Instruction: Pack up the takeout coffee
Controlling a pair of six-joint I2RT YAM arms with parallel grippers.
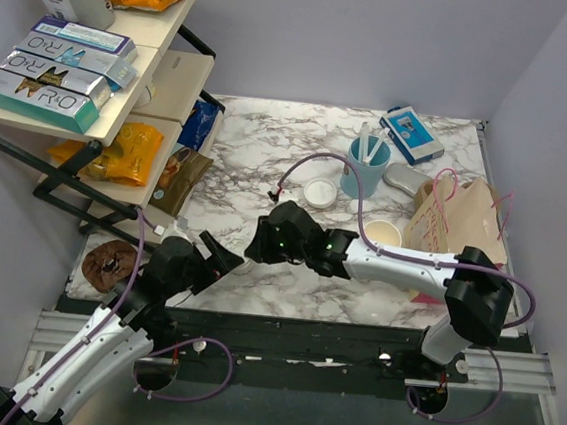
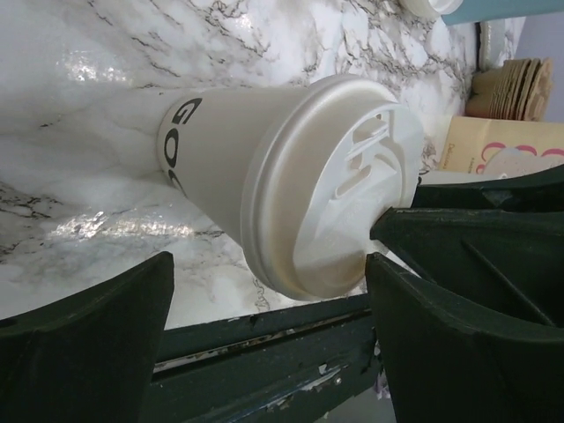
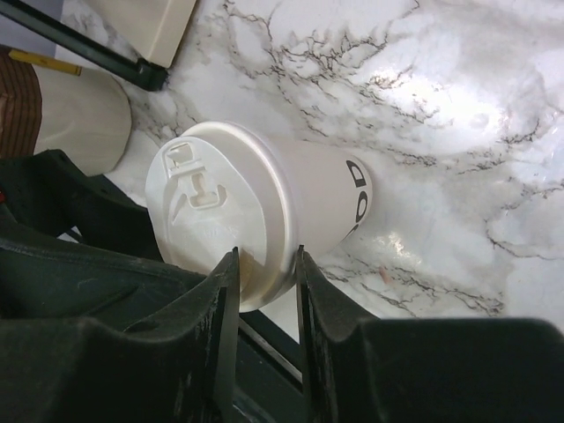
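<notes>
Right end effector (image 3: 264,260) pinches lidded takeout coffee (image 3: 308,194); left end effector (image 2: 269,269) spread wide.

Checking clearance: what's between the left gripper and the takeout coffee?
Left wrist view: bare marble table between one left gripper jaw and the takeout coffee; the other flanks its lid.

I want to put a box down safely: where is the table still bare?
Bare: the far middle of the table, between the shelf and the blue mug. Crowded: the right side, with loose lid, paper cups and paper bag; also the near middle, around the coffee cup.
</notes>
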